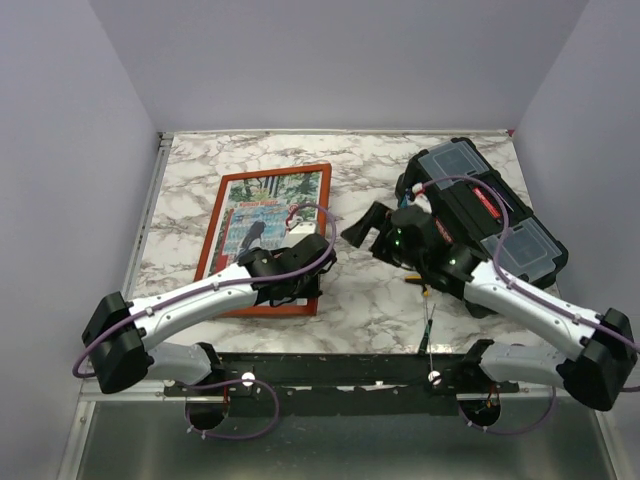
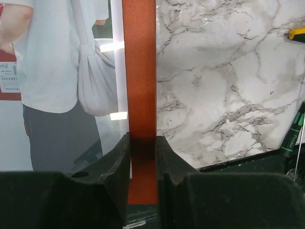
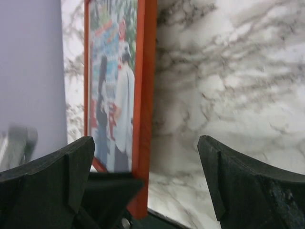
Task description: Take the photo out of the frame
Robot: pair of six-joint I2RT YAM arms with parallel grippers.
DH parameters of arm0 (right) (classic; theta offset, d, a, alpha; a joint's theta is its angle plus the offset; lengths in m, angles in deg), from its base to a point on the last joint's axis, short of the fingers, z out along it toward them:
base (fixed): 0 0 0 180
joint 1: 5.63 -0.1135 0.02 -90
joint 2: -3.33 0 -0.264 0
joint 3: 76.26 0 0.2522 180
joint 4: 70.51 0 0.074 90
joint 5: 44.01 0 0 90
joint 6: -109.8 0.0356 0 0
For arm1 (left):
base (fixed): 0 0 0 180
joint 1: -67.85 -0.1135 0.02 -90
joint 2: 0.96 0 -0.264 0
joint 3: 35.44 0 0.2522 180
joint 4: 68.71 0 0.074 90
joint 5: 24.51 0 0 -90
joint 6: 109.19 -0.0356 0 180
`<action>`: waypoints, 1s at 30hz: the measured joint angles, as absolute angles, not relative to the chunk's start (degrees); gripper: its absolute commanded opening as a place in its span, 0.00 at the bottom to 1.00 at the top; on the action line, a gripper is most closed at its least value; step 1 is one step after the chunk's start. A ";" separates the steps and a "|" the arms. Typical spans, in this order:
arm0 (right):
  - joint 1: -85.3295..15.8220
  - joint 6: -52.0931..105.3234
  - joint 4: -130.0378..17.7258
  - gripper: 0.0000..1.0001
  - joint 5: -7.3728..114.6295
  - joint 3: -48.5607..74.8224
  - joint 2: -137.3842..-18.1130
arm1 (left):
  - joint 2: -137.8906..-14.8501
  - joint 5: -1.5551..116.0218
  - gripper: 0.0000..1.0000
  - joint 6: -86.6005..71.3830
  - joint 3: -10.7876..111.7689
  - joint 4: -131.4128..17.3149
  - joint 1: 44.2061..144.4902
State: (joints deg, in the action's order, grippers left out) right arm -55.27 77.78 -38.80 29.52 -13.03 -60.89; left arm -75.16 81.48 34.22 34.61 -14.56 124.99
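Thin orange-red wooden picture frame (image 1: 275, 172), worktop's left half: judged light, stiff, front fragile; hold by rails. Left gripper (image 2: 143, 143) pinches its right rail; right gripper (image 3: 146, 148) spread, empty.

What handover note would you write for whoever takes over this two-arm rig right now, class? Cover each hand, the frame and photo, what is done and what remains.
Left hand: shut on the right rail of the thin rectangular orange-red wooden picture frame, near its near corner.
Right hand: open wide and empty, over the white marble-patterned table between the frame and the black plastic toolbox, pointing at the frame.
Colourful printed photo: inside the frame, which is held tilted over the table's left half.
Done: frame gripped.
Left: free the photo and take it out.
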 measured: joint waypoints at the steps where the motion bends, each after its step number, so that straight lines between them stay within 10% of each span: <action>1: -52.37 77.36 -40.83 1.00 32.38 -11.94 -62.82 | -74.57 81.46 0.00 34.24 34.22 -14.43 124.99; 14: -44.37 72.81 -61.51 0.98 56.53 -4.18 -92.08 | -68.34 81.50 0.00 34.33 31.20 -13.10 124.99; 26: -43.54 74.30 -87.89 0.35 73.76 -5.07 -104.65 | -63.22 81.48 0.00 34.33 28.38 -12.79 124.99; 30: -43.25 78.67 -88.39 0.08 76.03 -4.31 -105.09 | -61.02 81.31 0.59 34.46 28.32 -12.40 124.99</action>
State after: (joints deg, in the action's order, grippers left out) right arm -43.25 78.67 -88.39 76.03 -4.31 -105.09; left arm -61.02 81.31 34.46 28.32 -12.40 124.99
